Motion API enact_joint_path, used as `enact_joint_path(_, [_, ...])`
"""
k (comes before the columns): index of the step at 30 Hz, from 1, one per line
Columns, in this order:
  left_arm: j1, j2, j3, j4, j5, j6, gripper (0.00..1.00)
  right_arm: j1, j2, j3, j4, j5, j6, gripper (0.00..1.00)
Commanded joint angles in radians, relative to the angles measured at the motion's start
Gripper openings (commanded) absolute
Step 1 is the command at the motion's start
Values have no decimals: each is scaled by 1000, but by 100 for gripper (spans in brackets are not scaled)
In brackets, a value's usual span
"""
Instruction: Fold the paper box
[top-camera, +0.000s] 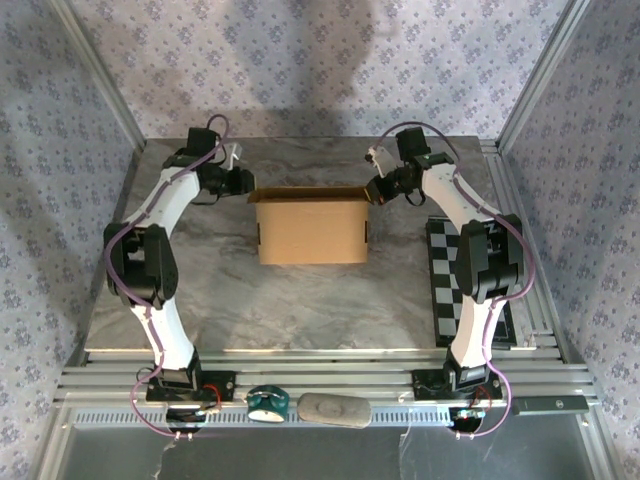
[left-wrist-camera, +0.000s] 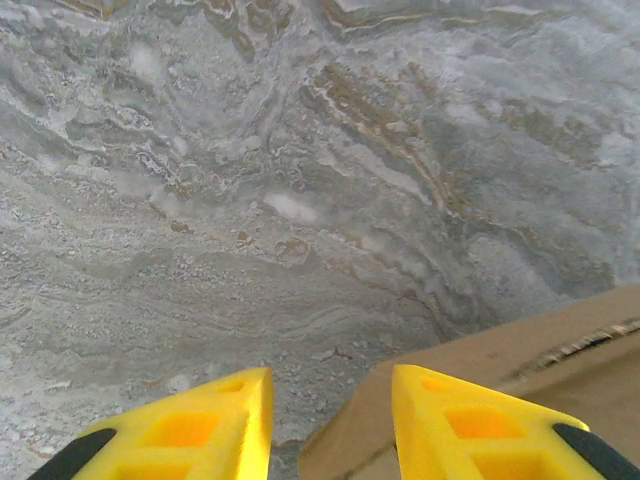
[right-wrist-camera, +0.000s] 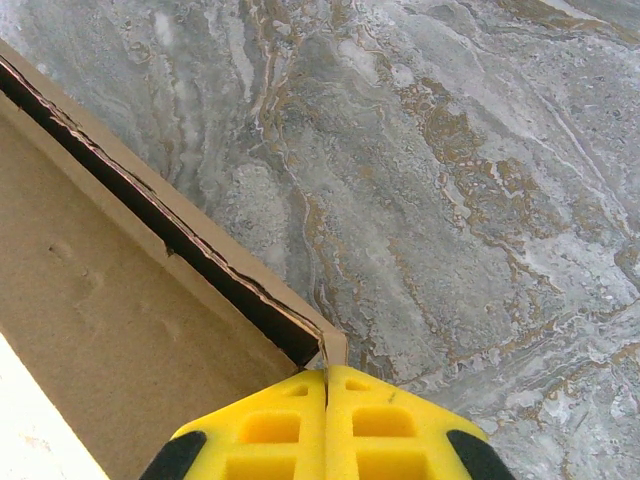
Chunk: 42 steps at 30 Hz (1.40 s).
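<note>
The paper box (top-camera: 310, 228), plain tan cardboard, stands in the middle of the marble table with its far side open along the top. My left gripper (top-camera: 243, 182) is at its far left corner. In the left wrist view the yellow fingers (left-wrist-camera: 235, 420) stand apart, and the box corner (left-wrist-camera: 500, 350) reaches in between them next to the right finger. My right gripper (top-camera: 378, 188) is at the far right corner. In the right wrist view the right gripper (right-wrist-camera: 326, 372) is pressed shut with the thin corner edge of the box wall (right-wrist-camera: 336, 346) running into the seam between its fingers.
A black-and-white checkered board (top-camera: 440, 290) lies on the table (top-camera: 300, 310) under the right arm. A teal object (top-camera: 267, 403) and a grey oblong pad (top-camera: 334, 408) rest on the front rail. Metal frame posts and patterned walls close in both sides.
</note>
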Motion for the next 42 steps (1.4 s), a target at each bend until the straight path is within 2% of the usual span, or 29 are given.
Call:
enact_joint_path(1, [44, -82, -24, 27, 123, 8, 36, 6, -23, 18, -22, -16, -20, 0])
enact_joint_path(2, [52, -79, -32, 36, 179, 1, 36, 5, -23, 18, -22, -17, -19, 0])
enact_joint_path(5, [54, -45, -9, -16, 246, 25, 35, 5, -23, 18, -22, -17, -17, 0])
enact_joint_path(14, [46, 3, 22, -91, 257, 108, 35, 6, -24, 13, -21, -24, -14, 0])
enact_joint_path(19, [12, 43, 69, -158, 187, 160, 35, 6, -24, 13, -21, -27, -11, 0])
enact_joint_path(23, [-8, 41, 70, -169, 84, 180, 36, 6, -28, 15, -22, -26, -9, 0])
enact_joint_path(29, [-17, 49, 77, -151, 84, 167, 36, 8, -30, 12, -22, -35, -6, 0])
enact_joint_path(34, [-26, 67, 99, -149, 41, 155, 34, 9, -36, 11, -22, -32, -7, 0])
enact_joint_path(42, [-35, 83, 129, -162, 64, 132, 26, 14, -36, 19, -26, -29, 7, 0])
